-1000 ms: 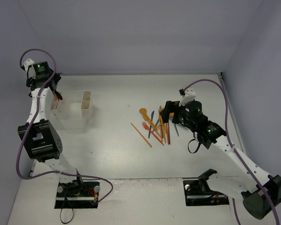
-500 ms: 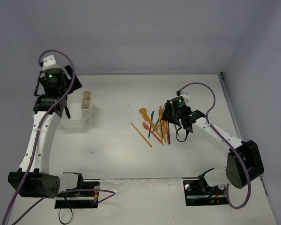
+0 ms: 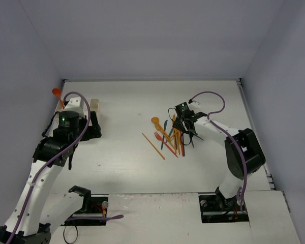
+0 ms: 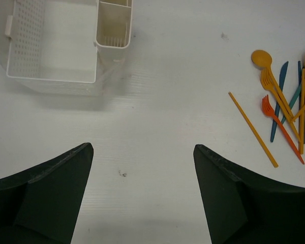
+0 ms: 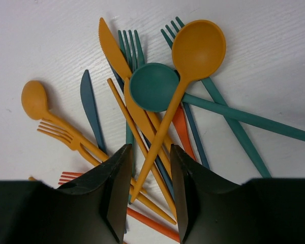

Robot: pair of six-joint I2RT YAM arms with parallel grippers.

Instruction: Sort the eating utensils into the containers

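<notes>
The eating utensils (image 3: 170,134) lie in a crossed pile right of centre: orange, yellow, teal and blue spoons, forks, knives and sticks. My right gripper (image 3: 179,127) is down on the pile. In the right wrist view its jaws (image 5: 150,148) stand narrow but open around the handle of an orange spoon (image 5: 198,48), with a yellow knife (image 5: 114,48) and a stick also in the gap. A teal spoon (image 5: 153,86) lies under the orange one. The white containers (image 4: 114,23) sit at far left. My left gripper (image 4: 143,147) hangs wide open and empty over bare table.
A perforated white basket (image 4: 20,61) adjoins the small bins. An orange spoon head (image 3: 56,92) pokes up behind the left arm. One long orange stick (image 4: 253,129) lies apart on the pile's left side. Walls close in on three sides.
My right gripper has come down onto the pile and its jaws have narrowed around the handles. The left arm has pulled back from the far-left corner towards the front.
</notes>
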